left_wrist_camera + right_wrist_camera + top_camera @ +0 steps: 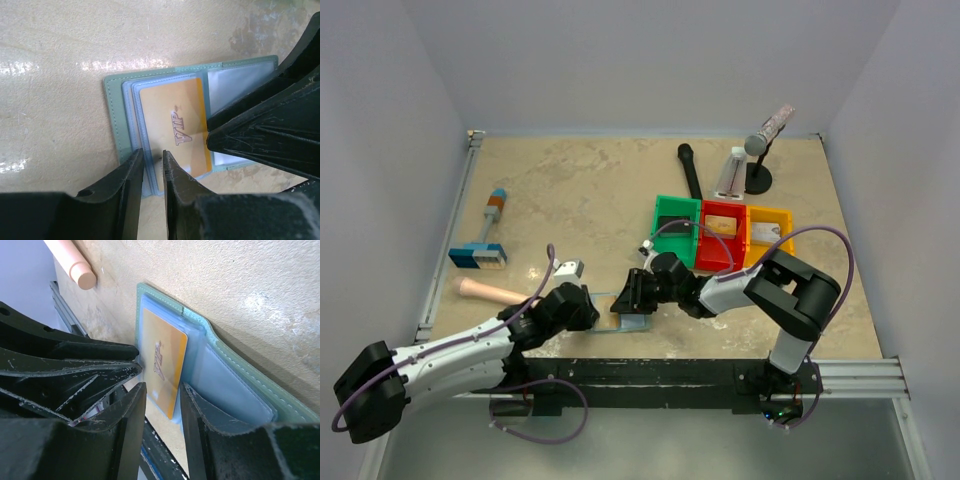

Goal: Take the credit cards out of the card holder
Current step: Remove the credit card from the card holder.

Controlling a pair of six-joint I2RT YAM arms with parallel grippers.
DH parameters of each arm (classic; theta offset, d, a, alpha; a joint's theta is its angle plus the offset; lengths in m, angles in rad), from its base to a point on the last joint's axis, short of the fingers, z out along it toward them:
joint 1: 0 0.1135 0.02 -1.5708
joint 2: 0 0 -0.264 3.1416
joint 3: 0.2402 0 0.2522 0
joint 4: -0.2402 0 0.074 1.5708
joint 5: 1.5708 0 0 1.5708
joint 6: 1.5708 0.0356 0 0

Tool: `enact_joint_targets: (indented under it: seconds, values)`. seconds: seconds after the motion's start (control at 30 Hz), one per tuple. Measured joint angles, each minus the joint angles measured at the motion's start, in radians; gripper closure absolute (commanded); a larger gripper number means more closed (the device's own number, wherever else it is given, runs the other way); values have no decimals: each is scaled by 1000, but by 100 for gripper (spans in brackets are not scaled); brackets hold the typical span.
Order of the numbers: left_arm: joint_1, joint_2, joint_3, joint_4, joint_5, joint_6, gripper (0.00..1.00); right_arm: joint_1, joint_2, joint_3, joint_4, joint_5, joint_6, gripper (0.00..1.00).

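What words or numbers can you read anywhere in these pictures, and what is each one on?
"VIP": raised letters on the orange credit card lying in the card holder, read in the left wrist view.
The same lettering in the right wrist view: too slanted to read.
Tan card in the red bin and pale card in the yellow bin: any print is too small to read.

This is a robotics lab test cell. 2 arms, the left arm [450,355] and the right arm [790,300], are bolted to a black bar [650,373] at the near edge of a beige table [590,190]. Plain white walls [650,60] box the table in on the left, right and far sides. An aluminium rail [445,240] edges its left side. Staged props include 3 coloured bins [723,204] and a card holder [112,125].
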Motion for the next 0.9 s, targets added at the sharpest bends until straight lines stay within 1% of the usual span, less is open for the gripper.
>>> enact_joint_targets:
  seconds: [0.37,0.6,0.73,0.9]
  values:
    - [0,50,8,11,-23,1,78,-1,0,20,-34,-5,-10,62]
    - [0,72,10,34,-30,1,79,-4,0,31,-61,-8,-17,62]
    - [1,92,10,56,-35,1,79,-7,0,41,-84,-10,-20,58]
    - [2,111,10,80,-41,2,79,-8,0,60,-127,-10,-36,59]
